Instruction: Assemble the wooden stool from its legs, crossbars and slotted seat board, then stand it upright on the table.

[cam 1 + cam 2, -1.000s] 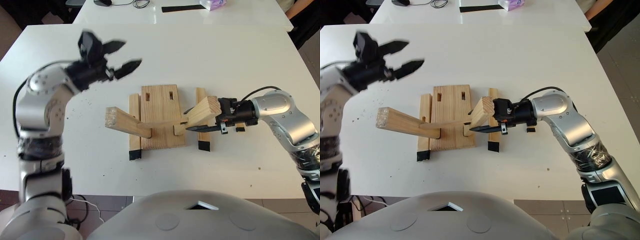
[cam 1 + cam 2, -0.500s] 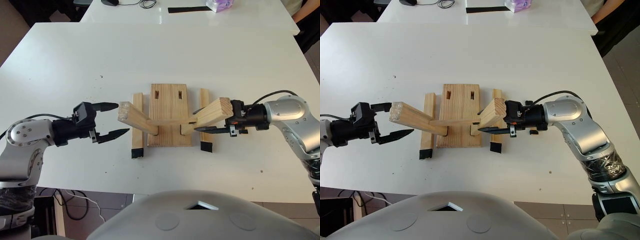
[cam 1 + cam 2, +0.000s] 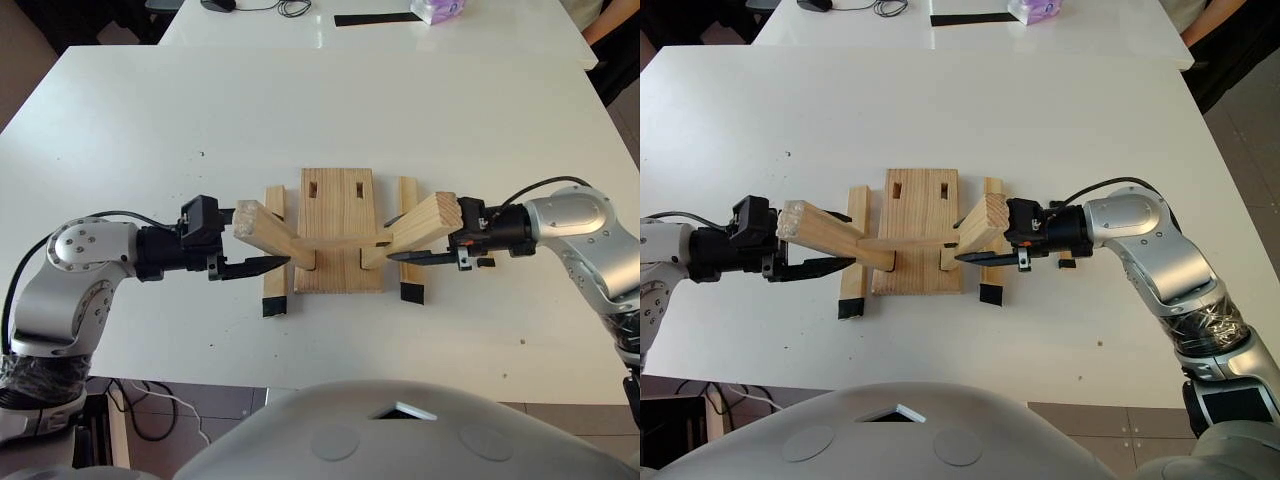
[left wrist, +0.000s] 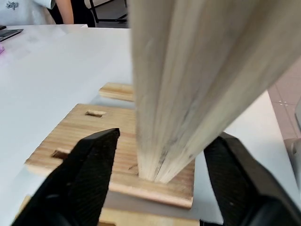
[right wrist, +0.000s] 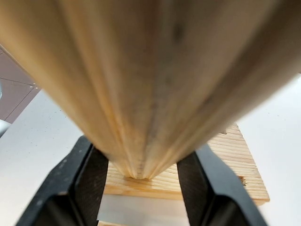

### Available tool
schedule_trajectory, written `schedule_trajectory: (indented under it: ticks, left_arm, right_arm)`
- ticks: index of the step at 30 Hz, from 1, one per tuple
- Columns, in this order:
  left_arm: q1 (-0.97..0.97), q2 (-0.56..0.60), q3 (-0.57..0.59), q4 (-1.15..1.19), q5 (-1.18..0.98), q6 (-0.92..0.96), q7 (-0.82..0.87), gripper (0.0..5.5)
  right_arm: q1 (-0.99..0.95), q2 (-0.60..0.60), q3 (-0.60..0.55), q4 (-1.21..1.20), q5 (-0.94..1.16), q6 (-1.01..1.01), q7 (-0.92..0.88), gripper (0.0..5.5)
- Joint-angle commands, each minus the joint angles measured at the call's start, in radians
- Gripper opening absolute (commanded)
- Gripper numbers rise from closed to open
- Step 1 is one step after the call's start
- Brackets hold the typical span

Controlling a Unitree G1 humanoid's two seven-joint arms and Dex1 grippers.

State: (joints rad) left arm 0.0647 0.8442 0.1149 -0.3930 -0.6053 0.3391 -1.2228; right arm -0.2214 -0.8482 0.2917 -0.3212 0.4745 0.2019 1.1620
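A leg frame, two thick wooden legs joined by a thin crossbar (image 3: pixel 338 245), stands with its legs set in the slotted seat board (image 3: pixel 337 205) lying flat at mid-table. My right gripper (image 3: pixel 405 236) is shut on the right leg (image 3: pixel 422 221); in the right wrist view its fingers (image 5: pixel 80 183) press both sides of the leg (image 5: pixel 150 70). My left gripper (image 3: pixel 272 238) is open and straddles the left leg (image 3: pixel 262 226). In the left wrist view a finger (image 4: pixel 84 174) stands clear of the leg (image 4: pixel 188 70).
Two more wooden legs with black tips (image 3: pixel 270 290) lie flat on the table either side of the seat board (image 3: pixel 408 280). The white table (image 3: pixel 150 120) has wide free room all round. A second table behind holds a black strip (image 3: pixel 372 19) and a purple object (image 3: pixel 440 10).
My left arm came down from its raised pose and slid its open gripper in around the left leg's end. The right gripper kept its hold. The head camera shifted.
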Motion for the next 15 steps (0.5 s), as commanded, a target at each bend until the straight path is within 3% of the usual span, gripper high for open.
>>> schedule_trajectory:
  ticks: [1,3,15]
  left_arm:
    - [-0.018,-0.002,-0.024,-0.024,-0.004,0.003,-0.007,2.51]
    - [-0.02,-0.003,-0.042,-0.024,0.009,-0.007,-0.013,2.18]
    - [-0.114,-0.06,-0.199,-0.061,0.072,-0.005,-0.008,2.1]
  right_arm:
    - [0.041,-0.042,0.078,0.054,-0.132,0.047,0.028,2.04]
    - [0.036,-0.042,0.082,0.055,-0.132,0.047,0.031,2.04]
    - [-0.062,0.013,0.171,0.09,-0.167,0.055,0.073,2.04]
